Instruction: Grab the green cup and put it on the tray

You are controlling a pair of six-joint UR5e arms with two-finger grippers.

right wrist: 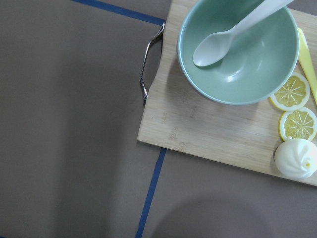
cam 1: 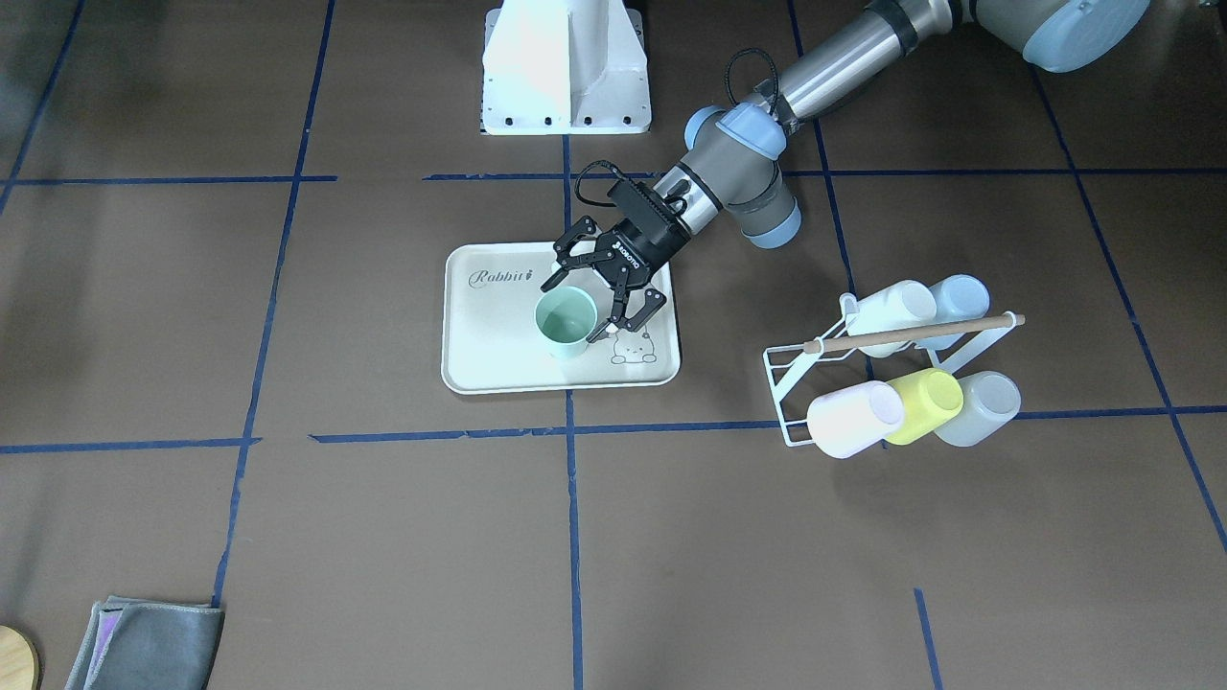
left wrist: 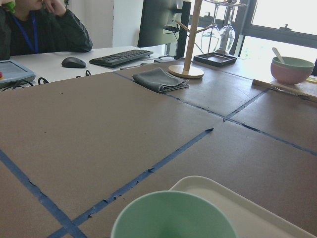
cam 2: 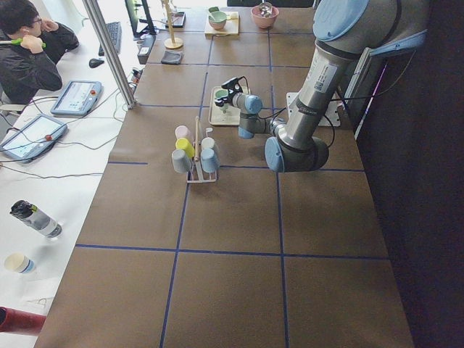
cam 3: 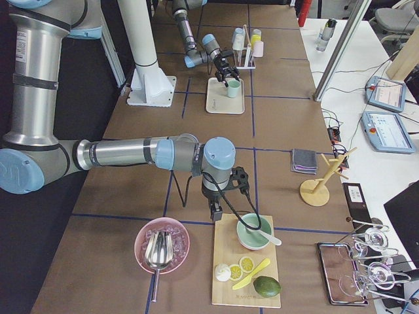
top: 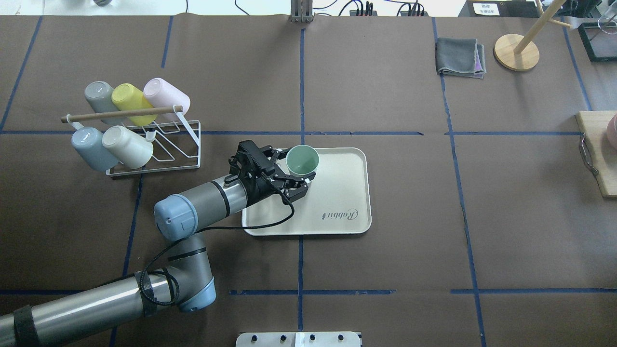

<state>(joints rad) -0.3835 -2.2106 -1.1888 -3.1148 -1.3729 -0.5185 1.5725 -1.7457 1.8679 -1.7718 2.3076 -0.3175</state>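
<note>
The green cup (cam 1: 566,322) stands upright on the cream "Rabbit" tray (cam 1: 489,356), in the tray's half farther from the robot. My left gripper (cam 1: 572,311) is open, with a finger on each side of the cup. In the overhead view the cup (top: 302,160) sits at the tips of the gripper (top: 296,167) near the middle of the tray's (top: 337,193) far edge. The left wrist view shows the cup's rim (left wrist: 173,218) and the tray's edge (left wrist: 237,203). My right gripper (cam 3: 215,210) hovers by a cutting board; it is open.
A white wire rack (cam 1: 891,364) holds several cups, including a yellow-green one (cam 1: 925,402), and shows at the overhead view's left (top: 130,130). A grey cloth (top: 460,57) and a wooden stand (top: 516,46) lie far right. Below the right wrist, a green bowl (right wrist: 237,49) sits on a wooden board (right wrist: 198,124).
</note>
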